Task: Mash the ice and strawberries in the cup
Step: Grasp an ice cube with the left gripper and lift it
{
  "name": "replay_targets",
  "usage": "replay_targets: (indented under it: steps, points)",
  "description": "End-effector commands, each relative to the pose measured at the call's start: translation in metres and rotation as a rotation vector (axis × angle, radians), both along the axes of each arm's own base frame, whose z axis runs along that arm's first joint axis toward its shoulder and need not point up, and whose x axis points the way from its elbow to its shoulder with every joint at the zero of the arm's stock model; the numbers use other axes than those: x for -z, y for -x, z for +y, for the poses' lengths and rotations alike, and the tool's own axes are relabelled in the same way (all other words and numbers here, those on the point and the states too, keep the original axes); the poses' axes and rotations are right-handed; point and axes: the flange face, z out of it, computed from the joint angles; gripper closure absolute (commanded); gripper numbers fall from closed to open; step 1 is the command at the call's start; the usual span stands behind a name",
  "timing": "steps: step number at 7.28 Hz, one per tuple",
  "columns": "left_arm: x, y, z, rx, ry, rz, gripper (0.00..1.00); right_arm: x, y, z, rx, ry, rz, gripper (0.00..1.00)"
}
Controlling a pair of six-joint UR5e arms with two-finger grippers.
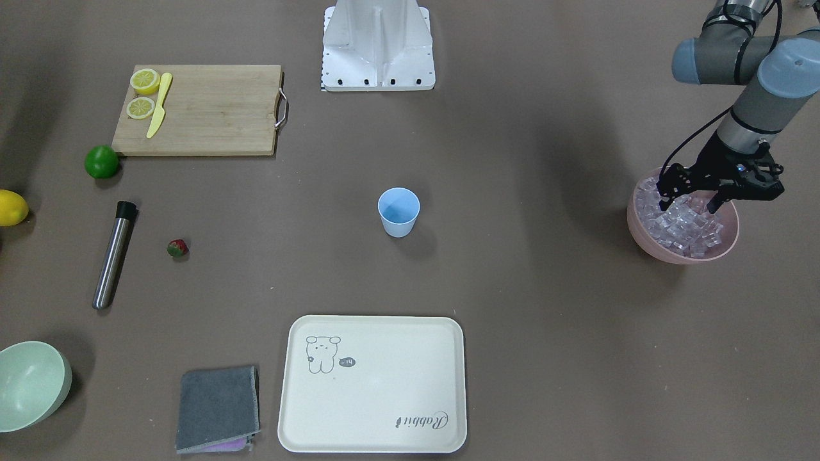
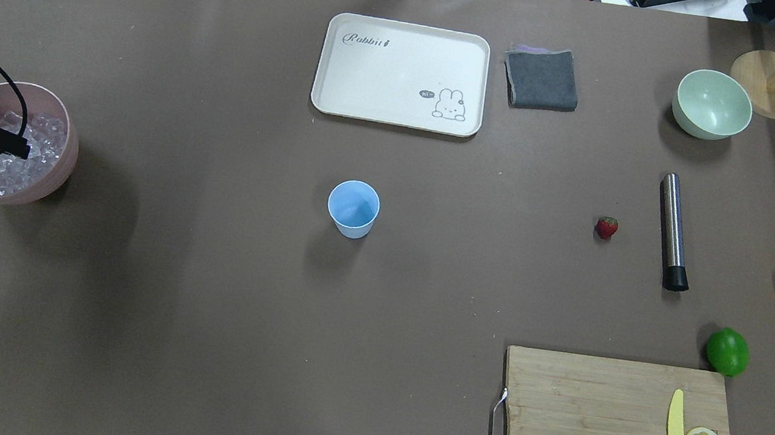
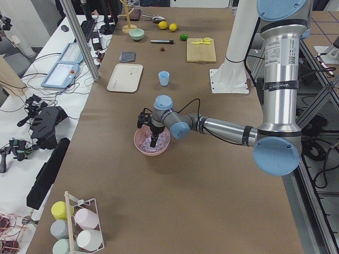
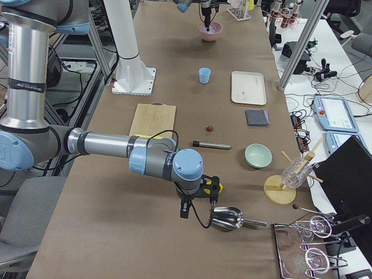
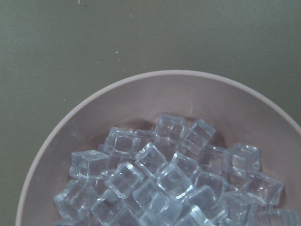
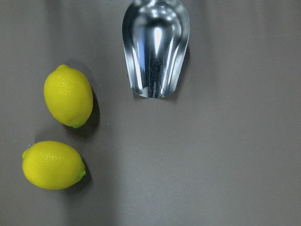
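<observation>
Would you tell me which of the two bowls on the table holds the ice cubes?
The pink bowl, beneath the left gripper, is heaped with ice; the pale green bowl is empty.

cup (image 1: 398, 211) — open table (image 1: 512, 211) all round | left end effector (image 1: 690, 203) — inside pink bowl (image 1: 640, 235) rim, ice (image 1: 695, 230) beneath

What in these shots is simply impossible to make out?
- Right gripper: its wrist view shows just the scoop and lemons, no fingers.
- Left gripper: cut off by the overhead view's left edge; whether its fingers touch the ice in the pink bowl is unclear.
- Strawberry: too small for detail in both side views.
</observation>
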Motion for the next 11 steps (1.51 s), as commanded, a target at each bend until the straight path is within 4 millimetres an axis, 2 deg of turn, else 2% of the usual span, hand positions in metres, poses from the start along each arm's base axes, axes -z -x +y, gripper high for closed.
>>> replay_targets:
  steps: [1, 3, 5, 6, 7, 8, 9, 11]
  points:
    - [0.002, -0.008, 0.001, -0.013, -0.004, 0.001, 0.02, -0.001, 0.0, -0.002, 0.001, 0.002, 0.001, 0.0]
    - [0.004, -0.011, 0.002, -0.018, -0.012, 0.006, 0.05, -0.002, -0.001, -0.003, -0.001, 0.003, 0.001, 0.0]
    - [0.003, -0.008, 0.005, -0.018, -0.04, 0.025, 0.39, -0.002, -0.001, -0.003, -0.001, 0.004, 0.001, 0.0]
    - [0.002, -0.008, 0.006, -0.018, -0.037, 0.024, 0.51, -0.003, 0.0, -0.002, 0.001, 0.005, 0.001, 0.0]
    - [0.001, -0.007, 0.006, -0.017, -0.037, 0.022, 0.54, -0.003, -0.001, -0.002, -0.001, 0.005, -0.001, 0.0]
    - [0.001, -0.007, 0.006, -0.017, -0.037, 0.022, 0.63, -0.004, 0.0, 0.0, -0.001, 0.008, -0.001, 0.0]
    - [0.002, -0.006, 0.006, -0.014, -0.04, 0.023, 0.8, -0.004, 0.0, 0.0, 0.0, 0.009, -0.001, 0.0]
    - [0.014, 0.002, 0.004, 0.0, -0.057, 0.037, 0.97, -0.004, 0.0, 0.0, 0.0, 0.009, -0.001, 0.0]
